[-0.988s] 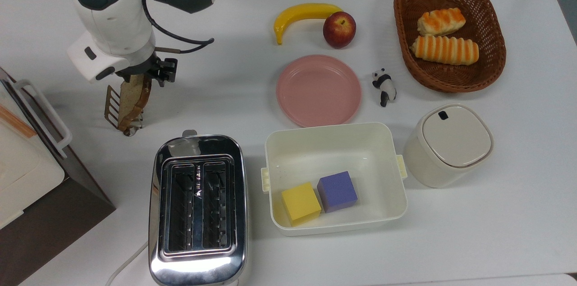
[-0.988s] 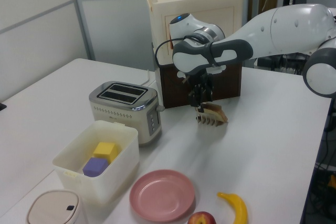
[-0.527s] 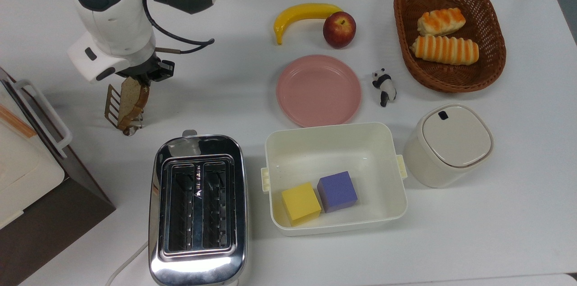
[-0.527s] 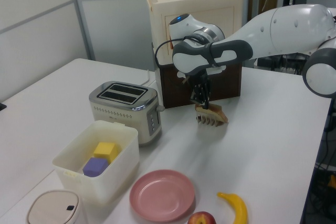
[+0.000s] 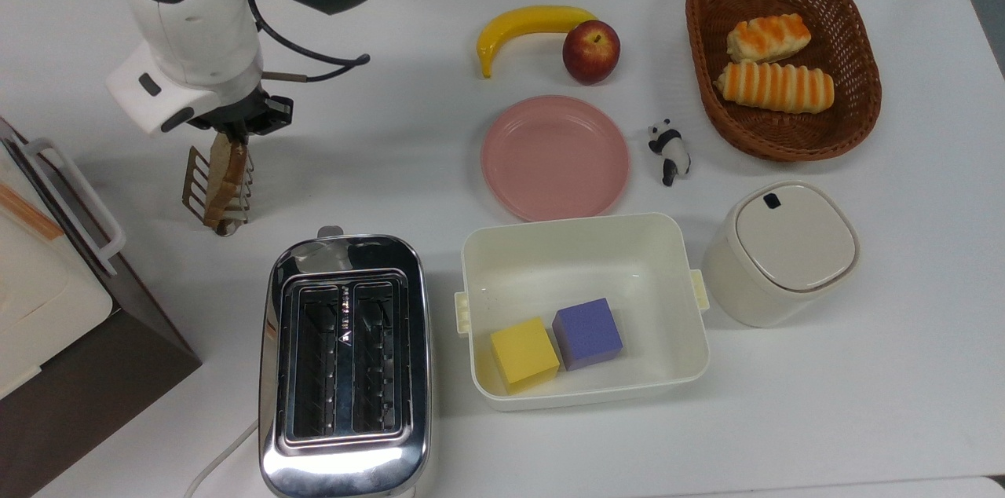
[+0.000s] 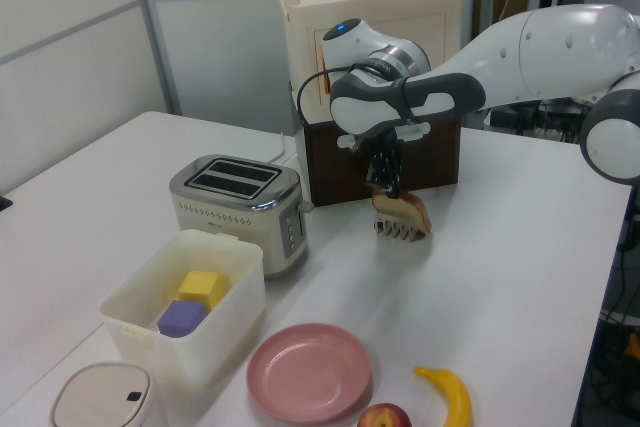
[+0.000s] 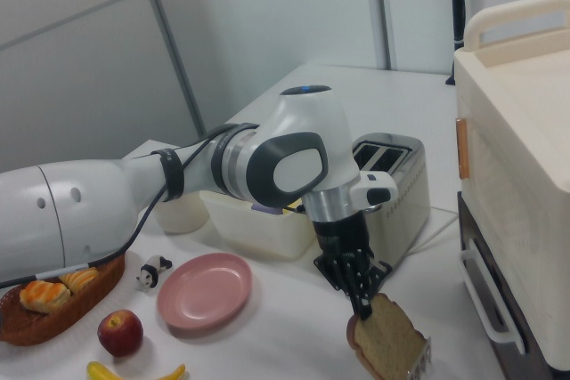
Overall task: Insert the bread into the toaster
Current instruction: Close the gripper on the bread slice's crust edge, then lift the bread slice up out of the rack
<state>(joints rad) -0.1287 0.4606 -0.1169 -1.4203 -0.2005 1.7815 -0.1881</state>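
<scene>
In the top view, the gripper (image 5: 233, 130) sits at the left, its fingers closed on the top edge of the bread (image 5: 221, 177), which stands upright in a small wire rack (image 5: 196, 182) on the counter (image 5: 408, 129). Just below it is the toaster (image 5: 345, 364), both slots empty. Further right lie a pink plate (image 5: 554, 157) and a white tub (image 5: 581, 247).

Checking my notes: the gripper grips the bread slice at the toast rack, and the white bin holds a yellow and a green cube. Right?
One slip: in the top view, the white bin holds a yellow cube and a purple cube, not green. The gripper does grip the bread slice at the toast rack.
</scene>
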